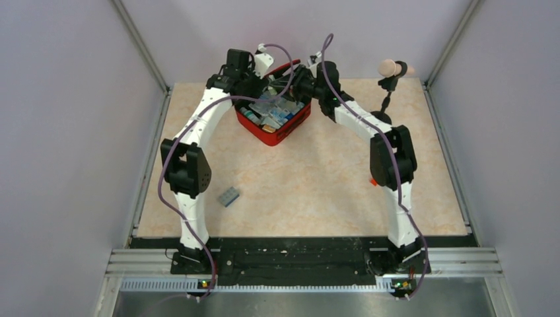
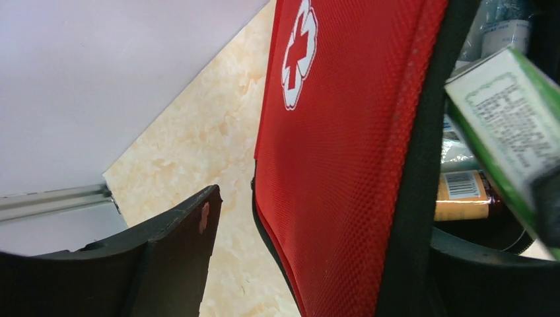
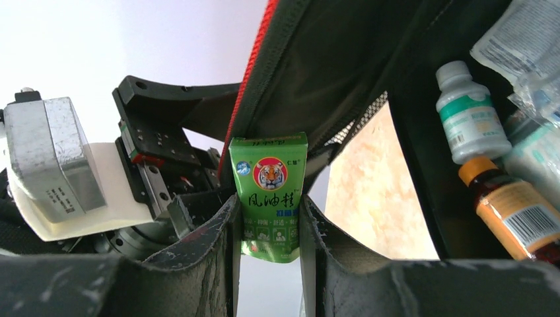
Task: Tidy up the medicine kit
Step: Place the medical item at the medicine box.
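Medicine kit [image 1: 274, 137], red soft zip pouch, table's [image 1: 317, 198] 12 o'clock: left gripper [image 2: 330, 224], jaws apart, straddling raised lid [image 2: 343, 165], likely bracing it; right gripper [image 3: 269, 221] clamping green tiger-print box [image 3: 269, 175] for packing.

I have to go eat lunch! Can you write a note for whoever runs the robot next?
Left gripper: open, its jaws either side of the medicine kit's raised lid.
Right gripper: shut on a green box, beside the lid.
Done: bottles and packets already sit in the kit.
Left: drop the box in, check the small blue block on the table, close the lid.
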